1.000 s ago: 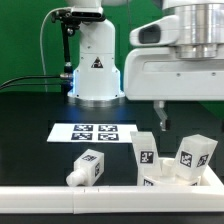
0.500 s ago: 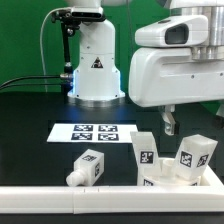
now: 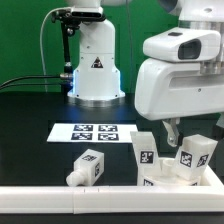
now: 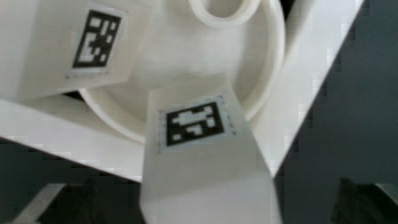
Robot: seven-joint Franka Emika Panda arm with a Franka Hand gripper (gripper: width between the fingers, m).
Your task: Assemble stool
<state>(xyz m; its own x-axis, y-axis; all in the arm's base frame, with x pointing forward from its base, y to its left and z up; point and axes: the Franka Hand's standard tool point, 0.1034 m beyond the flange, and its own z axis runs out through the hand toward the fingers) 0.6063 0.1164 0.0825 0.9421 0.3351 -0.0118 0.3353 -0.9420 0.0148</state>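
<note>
Two legs (image 3: 145,152) stand upright at the seat (image 4: 169,90) on the exterior view's right; a third leg (image 3: 88,167) lies on the desk (image 3: 30,120), well apart. To grasp cleanly, I'd centre the jaws squarely over one upright leg, clear of its neighbour, then close. The claw (image 3: 180,133) is wide and empty. The arm reaches down from above, with the claw just above those legs.

Stool legs (image 3: 145,153) white, each carrying black-and-white square tags. Disc seat (image 4: 196,90) white. Marker board (image 3: 90,132) white with black-and-white tags. Table (image 3: 30,130) black. Backdrop (image 3: 20,40) green. Near rail (image 3: 60,195) white.
</note>
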